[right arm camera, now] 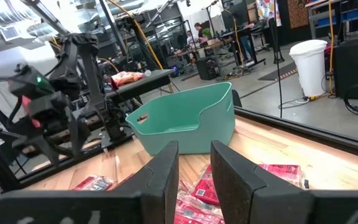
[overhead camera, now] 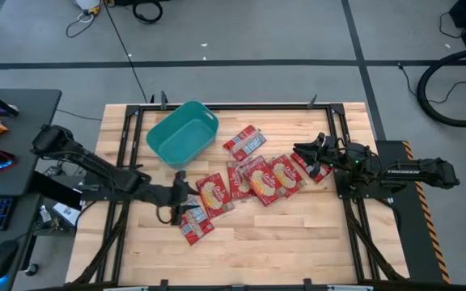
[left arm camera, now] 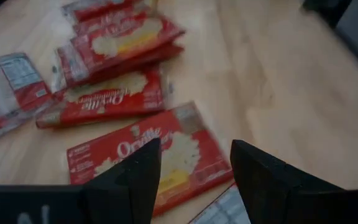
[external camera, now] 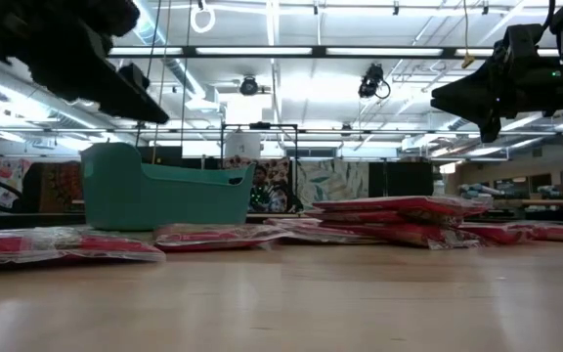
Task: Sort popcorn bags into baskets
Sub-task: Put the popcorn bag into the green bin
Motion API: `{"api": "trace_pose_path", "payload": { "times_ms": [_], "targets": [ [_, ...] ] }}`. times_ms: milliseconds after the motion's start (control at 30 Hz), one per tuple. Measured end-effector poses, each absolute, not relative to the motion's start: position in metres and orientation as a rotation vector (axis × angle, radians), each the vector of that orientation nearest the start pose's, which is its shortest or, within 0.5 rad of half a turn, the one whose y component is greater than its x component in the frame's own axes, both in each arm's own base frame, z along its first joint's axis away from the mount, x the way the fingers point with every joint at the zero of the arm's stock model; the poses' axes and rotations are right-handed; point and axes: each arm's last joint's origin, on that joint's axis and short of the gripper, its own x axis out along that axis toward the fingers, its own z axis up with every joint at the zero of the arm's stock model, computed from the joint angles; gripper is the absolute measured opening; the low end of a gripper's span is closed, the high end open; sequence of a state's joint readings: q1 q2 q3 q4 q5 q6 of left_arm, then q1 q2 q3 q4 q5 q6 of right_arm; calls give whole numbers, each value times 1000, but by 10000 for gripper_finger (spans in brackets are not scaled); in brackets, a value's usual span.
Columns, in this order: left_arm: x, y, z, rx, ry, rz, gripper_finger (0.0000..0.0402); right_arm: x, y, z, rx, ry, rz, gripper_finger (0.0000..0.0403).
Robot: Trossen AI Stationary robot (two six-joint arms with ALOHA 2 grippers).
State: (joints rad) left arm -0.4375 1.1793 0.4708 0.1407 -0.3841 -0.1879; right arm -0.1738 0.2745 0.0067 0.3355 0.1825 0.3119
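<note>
Red popcorn bags (overhead camera: 253,178) are all lying outside the teal basket (overhead camera: 183,134); nothing is sorted. The left gripper (overhead camera: 178,205) is moving half open above the near-left bag (left arm camera: 148,158), while the right gripper (overhead camera: 307,156) is being held narrowly parted, empty.

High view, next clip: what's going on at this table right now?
A two-arm robot is sorting popcorn bags into a teal basket. No bag can be seen in the basket, and the bags lie scattered on the wooden table. The left gripper, open, moves over a bag near the table's front left. The right gripper, also open and empty, hangs above the right end of the pile. Neither holds a bag.
</note>
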Motion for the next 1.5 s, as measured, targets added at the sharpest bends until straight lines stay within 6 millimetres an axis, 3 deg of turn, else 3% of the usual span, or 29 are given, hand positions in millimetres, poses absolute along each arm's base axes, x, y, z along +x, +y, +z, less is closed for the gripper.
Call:
{"api": "trace_pose_path", "payload": {
  "times_ms": [300, 867, 1133, 1500],
  "targets": [
    [254, -81, 175, 151, 601, 76, 196, 111, -25, 175, 309, -123, -343, 98],
    [352, -57, 162, 510, 673, 89, 178, 111, -25, 175, 309, -123, -343, 98],
    [386, -53, 144, 703, 713, 42, 178, 111, -25, 175, 309, -125, -343, 98],
    [408, -56, 123, 1009, 716, -33, 178, 111, -25, 175, 309, -132, -342, 98]
  ]
}}
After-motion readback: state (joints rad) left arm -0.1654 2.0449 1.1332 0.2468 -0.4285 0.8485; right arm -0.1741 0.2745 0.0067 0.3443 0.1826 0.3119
